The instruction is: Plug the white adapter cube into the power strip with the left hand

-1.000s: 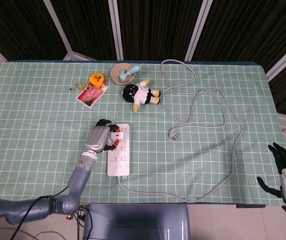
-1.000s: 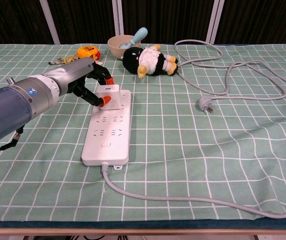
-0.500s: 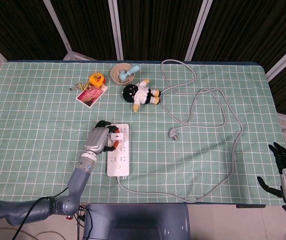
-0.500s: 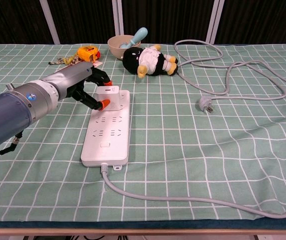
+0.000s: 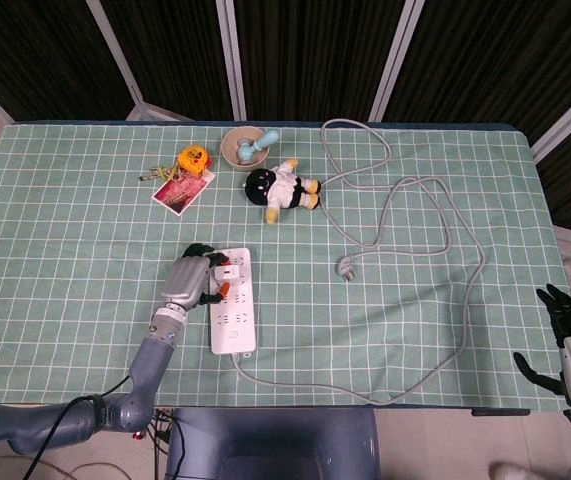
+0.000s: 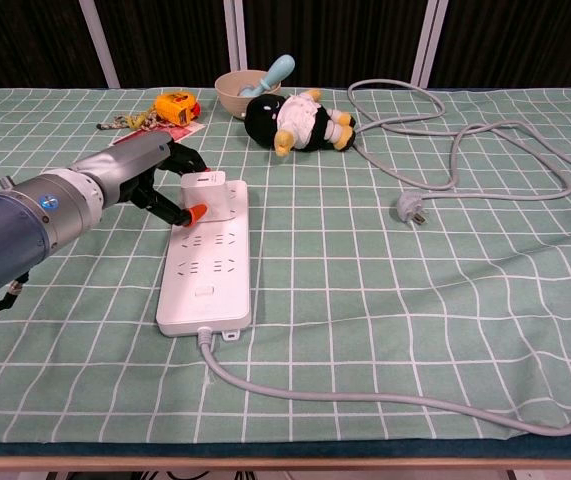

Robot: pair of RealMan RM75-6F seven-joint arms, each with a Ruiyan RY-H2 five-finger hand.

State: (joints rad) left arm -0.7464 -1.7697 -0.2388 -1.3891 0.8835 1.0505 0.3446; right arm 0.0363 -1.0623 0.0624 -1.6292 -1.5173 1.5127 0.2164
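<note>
Most of the job looks done, judging by how things lie. The white adapter cube (image 6: pixel 208 192) sits on the far end of the power strip (image 6: pixel 208 268), at the socket nearest the back edge of the bench (image 5: pixel 65 260), and it seems seated or very nearly so; neither view shows whether the pins are fully home. The left hand (image 6: pixel 170 182) is opening to let go of the cube from its left side, orange-tipped fingers (image 6: pixel 198 212) loose at its near face and another finger curled behind it. The strip lies near the front edge, left of centre, with its cable (image 5: pixel 445 360) running off the near end and sweeping right along the front edge.

What seems left is a last firm push if the cube is not flush, then fully letting go and drawing the arm away without dragging the strip.

Off the right front corner, the right hand (image 5: pixel 570 335) hangs idle, fingers apart, holding nothing. Toward the back edge lie a plush toy (image 6: pixel 295 119), a bowl (image 6: pixel 237 91), a yellow tape measure (image 6: pixel 172 104) and a card (image 5: pixel 181 191). A loose plug (image 6: pixel 409 208) rests right of centre.
</note>
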